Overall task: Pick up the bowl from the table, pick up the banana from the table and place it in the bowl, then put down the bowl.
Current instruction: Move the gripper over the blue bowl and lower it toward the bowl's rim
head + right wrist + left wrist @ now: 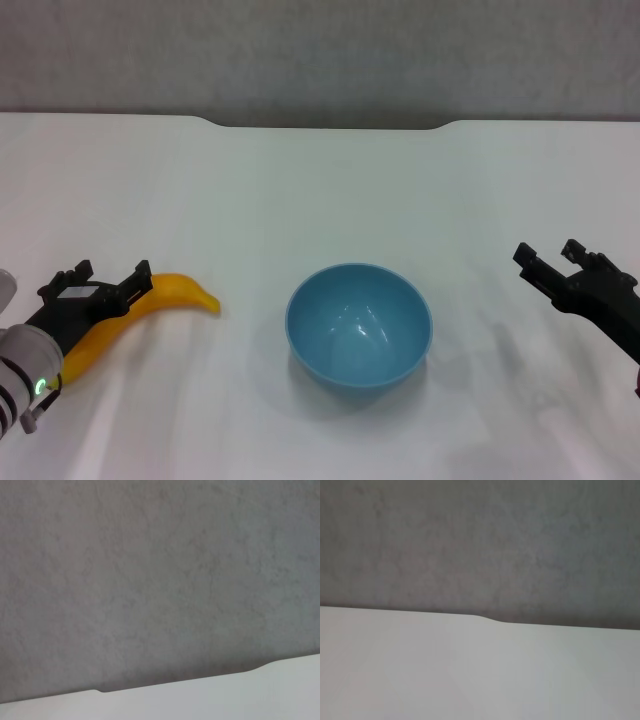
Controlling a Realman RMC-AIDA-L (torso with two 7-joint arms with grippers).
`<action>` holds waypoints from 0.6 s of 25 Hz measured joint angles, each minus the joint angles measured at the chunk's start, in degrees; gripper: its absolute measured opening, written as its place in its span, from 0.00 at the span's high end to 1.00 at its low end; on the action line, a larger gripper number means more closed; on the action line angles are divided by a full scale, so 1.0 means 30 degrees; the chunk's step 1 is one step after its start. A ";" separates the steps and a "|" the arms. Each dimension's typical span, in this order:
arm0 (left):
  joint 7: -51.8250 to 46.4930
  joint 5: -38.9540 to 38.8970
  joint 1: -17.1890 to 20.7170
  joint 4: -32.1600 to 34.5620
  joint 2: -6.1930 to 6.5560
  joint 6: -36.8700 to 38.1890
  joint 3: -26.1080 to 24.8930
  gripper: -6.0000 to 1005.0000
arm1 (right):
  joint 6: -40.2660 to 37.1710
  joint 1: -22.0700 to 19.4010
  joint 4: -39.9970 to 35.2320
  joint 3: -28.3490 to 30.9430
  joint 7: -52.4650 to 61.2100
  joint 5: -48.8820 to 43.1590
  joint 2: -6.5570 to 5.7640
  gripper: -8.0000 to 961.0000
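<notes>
Left claw (105, 282) sits at approx 8 o'clock on the table (320, 170), fingers spread apart, nothing gripped. It overlaps the banana (150, 306) in the head view; whether it hangs above the fruit or touches it, can't tell. Right claw (550, 262) hovers at approx 4 o'clock, well apart from everything, fingers also parted and empty.

Bowl (359, 325), light blue, upright, empty, rests just below table centre, approx 6 o'clock. Banana lies on the table at 8 o'clock, curved, one end pointing toward the bowl, near it but not touching.

Judged step: bowl pick-up hasn't begun, since the bowl sits on the table w/ no claw on it. Right claw is probably the one for it. To do it well: come in over the near-side rim, one finger inside the wall & one outside, pinch the rim firmly, since the glossy wall looks slippery. Lift level so the bowl can take the banana w/o tipping. Left claw should straddle the banana mid-length, across its narrow width.

Both wrist views show only table edge & grey wall (160, 580).

Count: 1 bowl, 1 banana, 1 table, 2 claws.
</notes>
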 joint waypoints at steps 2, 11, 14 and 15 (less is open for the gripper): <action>-0.0003 -0.0004 0.0004 0.0024 0.0011 0.0000 -0.0041 0.11 | 0.0004 0.0001 0.0000 -0.0074 -0.0025 0.0096 0.0000 0.11; -0.0009 -0.0047 -0.0034 0.0102 -0.0008 0.0000 0.0028 0.12 | 0.0005 0.0151 0.0020 -0.0381 -0.0067 0.0146 0.0000 0.11; 0.0016 -0.0050 -0.0039 0.0106 -0.0021 0.0000 0.0080 0.12 | 0.0005 0.0154 0.0027 -0.0390 -0.0067 0.0169 0.0000 0.11; 0.0018 -0.0049 -0.0047 0.0107 -0.0023 0.0001 0.0081 0.12 | 0.0005 0.0156 0.0035 -0.0392 -0.0068 0.0186 0.0000 0.11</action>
